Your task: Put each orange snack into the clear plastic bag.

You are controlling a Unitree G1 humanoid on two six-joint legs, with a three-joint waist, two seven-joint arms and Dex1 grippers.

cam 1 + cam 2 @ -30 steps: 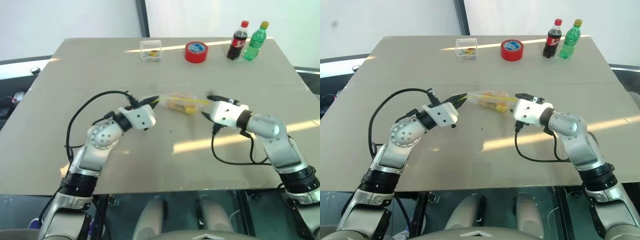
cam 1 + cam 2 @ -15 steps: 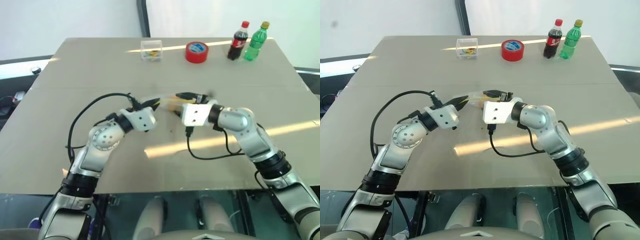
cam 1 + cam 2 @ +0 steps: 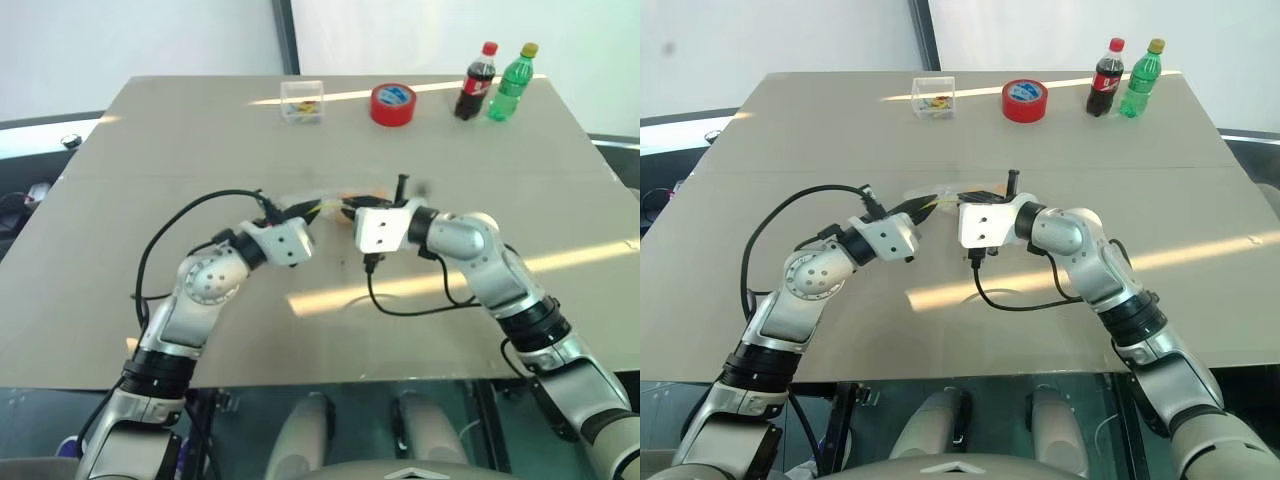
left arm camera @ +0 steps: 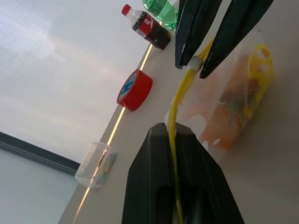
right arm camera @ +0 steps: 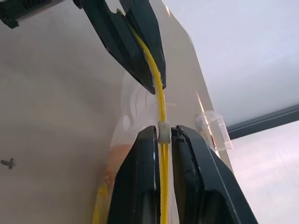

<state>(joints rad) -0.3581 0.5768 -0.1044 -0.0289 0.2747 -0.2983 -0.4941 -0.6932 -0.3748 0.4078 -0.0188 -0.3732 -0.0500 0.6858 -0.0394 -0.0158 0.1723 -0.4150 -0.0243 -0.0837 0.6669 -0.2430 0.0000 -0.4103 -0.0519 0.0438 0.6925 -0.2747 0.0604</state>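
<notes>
Both my grippers meet over the middle of the tan table (image 3: 120, 150), clamped on the same yellow zip strip (image 5: 161, 107) of the clear plastic bag (image 4: 229, 107). My left gripper (image 4: 175, 144) has its two black fingers pressed together on one end of the strip; my right gripper (image 5: 163, 133) has pinched its fingers onto the small white slider (image 5: 164, 132) a little way along it. The bag hangs between and below them, crinkled, with the orange snacks (image 4: 233, 95) showing as a glossy orange mass inside; I cannot tell whether both pieces are there.

The risk, as I judge it, lies in the two grips sitting so close. Pull the slider off the strip's line and it may jam or pop free, leaving the mouth unsealed. Pull too hard and the film could slip from my left fingers, dropping the bag and spilling the snacks. The red tape roll (image 3: 393, 104), two bottles (image 3: 495, 83) and small clear box (image 3: 302, 101) stand well apart, at the far edge.
</notes>
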